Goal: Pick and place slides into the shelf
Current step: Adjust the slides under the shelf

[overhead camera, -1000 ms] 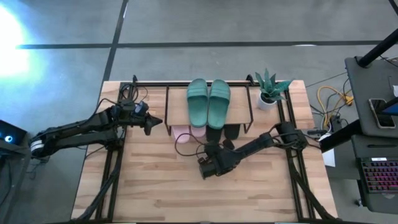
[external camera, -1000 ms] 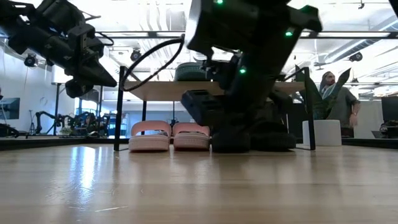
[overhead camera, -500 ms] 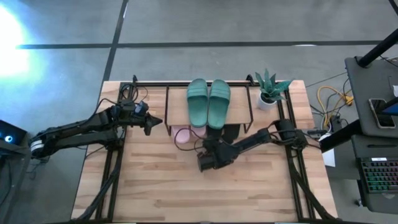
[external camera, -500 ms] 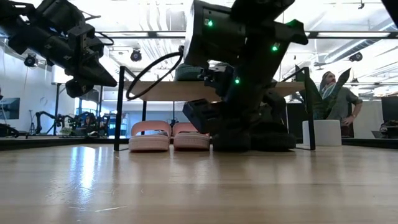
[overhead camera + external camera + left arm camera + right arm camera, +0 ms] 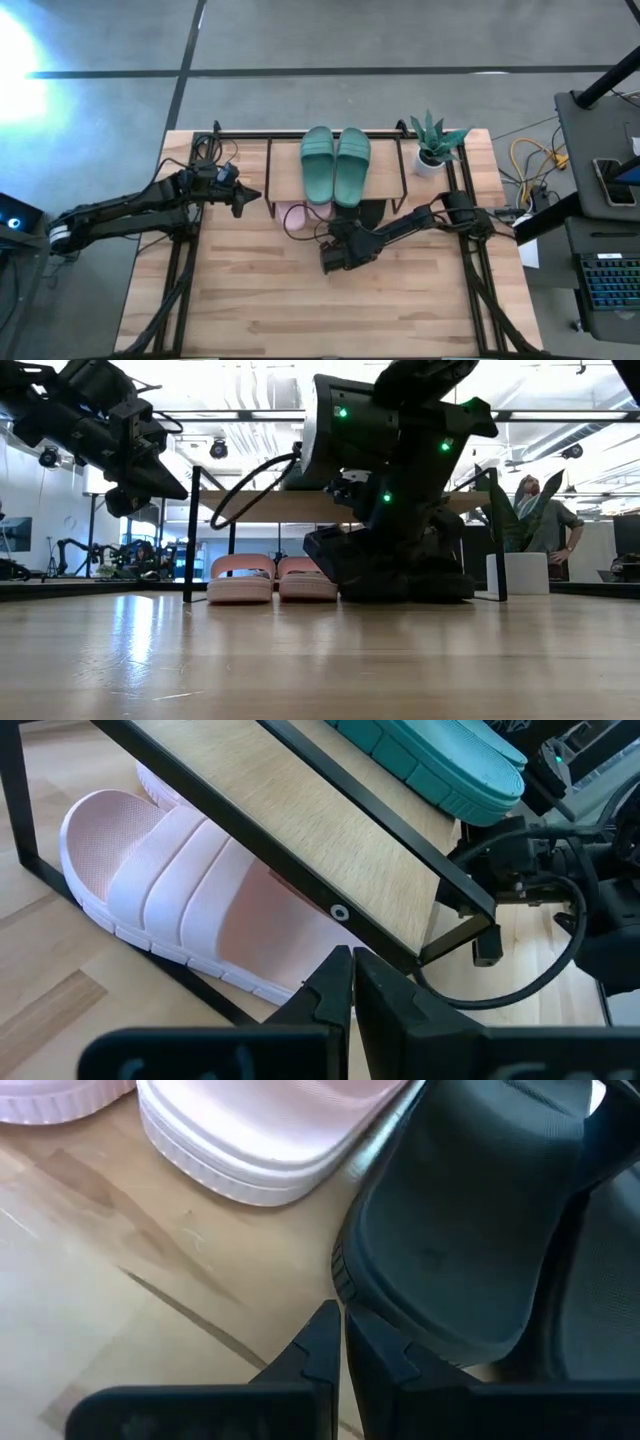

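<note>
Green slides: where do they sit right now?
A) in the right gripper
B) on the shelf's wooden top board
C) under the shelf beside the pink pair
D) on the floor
B: the green slides lie side by side on the top board of the shelf, above the pink slides.

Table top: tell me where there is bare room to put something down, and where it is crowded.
The near half of the table, in front of both arms, is bare wood. So is the strip between the left gripper and the shelf. Crowded: under the shelf, where pink slides, black slides and the right gripper meet.
</note>
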Robot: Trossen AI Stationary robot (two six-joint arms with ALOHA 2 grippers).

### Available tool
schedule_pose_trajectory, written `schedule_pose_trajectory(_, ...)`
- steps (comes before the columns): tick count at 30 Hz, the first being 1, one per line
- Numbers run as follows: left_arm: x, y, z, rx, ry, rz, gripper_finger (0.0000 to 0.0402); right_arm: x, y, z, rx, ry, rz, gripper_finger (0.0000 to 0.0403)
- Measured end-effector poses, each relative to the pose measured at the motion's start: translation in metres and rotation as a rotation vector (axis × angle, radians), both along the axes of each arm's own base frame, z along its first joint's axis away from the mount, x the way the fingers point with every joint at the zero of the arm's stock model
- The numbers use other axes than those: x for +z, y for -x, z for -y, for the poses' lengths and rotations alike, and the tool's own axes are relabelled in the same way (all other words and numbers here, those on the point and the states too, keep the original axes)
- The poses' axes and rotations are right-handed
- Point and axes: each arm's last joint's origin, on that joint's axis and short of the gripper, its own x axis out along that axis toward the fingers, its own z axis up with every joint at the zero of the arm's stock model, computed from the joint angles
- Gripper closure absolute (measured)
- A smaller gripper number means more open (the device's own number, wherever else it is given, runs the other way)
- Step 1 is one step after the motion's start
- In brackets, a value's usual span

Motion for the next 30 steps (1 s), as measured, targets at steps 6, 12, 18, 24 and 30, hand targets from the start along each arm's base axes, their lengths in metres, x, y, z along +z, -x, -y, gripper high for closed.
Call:
schedule_pose_trajectory(6, -0.001, 0.0, 0.0, -0.006, -0.009, -0.008, 0.0402, 0.014, -0.01, -0.009, 0.019, -0.017, 0.057, 0.039)
schedule_pose_trajectory(12, 0.004, 0.002, 0.001, -0.012, -0.028, 0.011, 0.0402, 0.028, -0.02, -0.021, 0.08, -0.024, 0.096, 0.039)
schedule_pose_trajectory(18, -0.009, 0.015, 0.006, 0.03, 0.066, -0.127, 0.0402, 0.046, -0.035, -0.033, 0.196, -0.014, 0.152, 0.039)
schedule_pose_trajectory(24, -0.031, 0.019, 0.006, 0.183, 0.163, -0.177, 0.0402, 0.064, -0.049, -0.036, 0.248, -0.008, 0.222, 0.039)
schedule_pose_trajectory(30, -0.049, 0.007, -0.002, 0.304, 0.277, 0.033, 0.0402, 0.077, -0.053, -0.043, 0.298, 0.006, 0.228, 0.039)
